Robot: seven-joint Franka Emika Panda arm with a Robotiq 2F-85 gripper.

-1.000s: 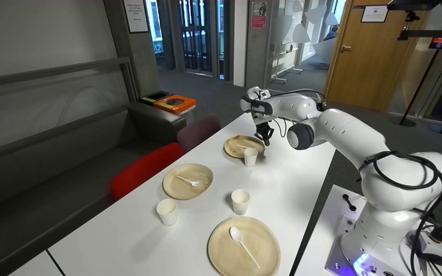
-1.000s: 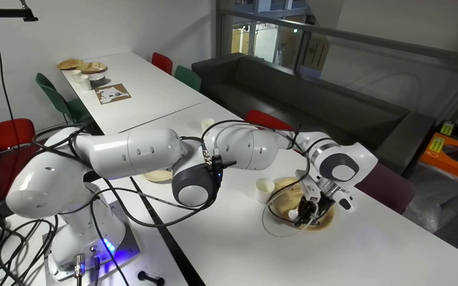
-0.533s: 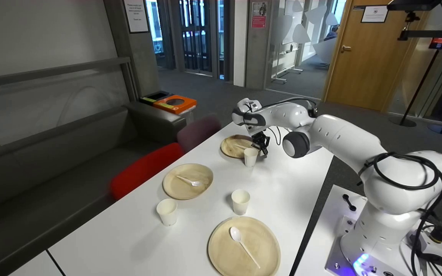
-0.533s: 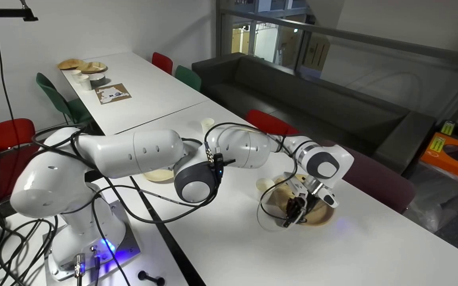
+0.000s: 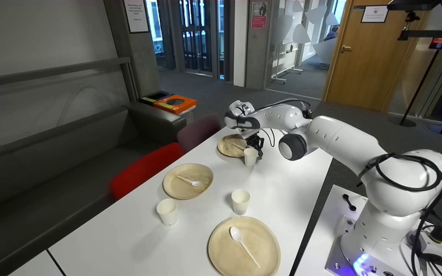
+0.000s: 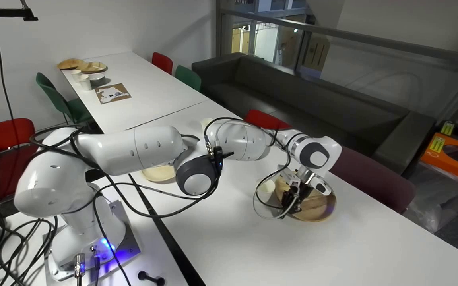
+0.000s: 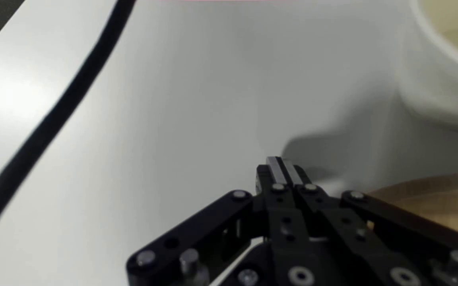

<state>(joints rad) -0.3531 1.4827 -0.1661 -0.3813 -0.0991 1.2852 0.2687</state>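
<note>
- Both halves of the gripper (image 7: 284, 169) are pinched together, holding nothing, above the white table (image 7: 197, 119).
- Upright just beyond its tips, apart from them, stands a cup (image 7: 439, 75); a plate (image 7: 447, 206) lies just beside the gripper, bearing a pale utensil (image 5: 238, 146).
- I judge the cup settled in place, but the plate and utensil shifted, with no grip made on any.
- The cup looks white and smooth, yellowish inside; the plate, brown and wood-grained.

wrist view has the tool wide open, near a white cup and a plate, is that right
Not quite: the tool is shut, not wide open. The wrist view shows its two fingertips together. It is indeed near a white cup and a plate.
</note>
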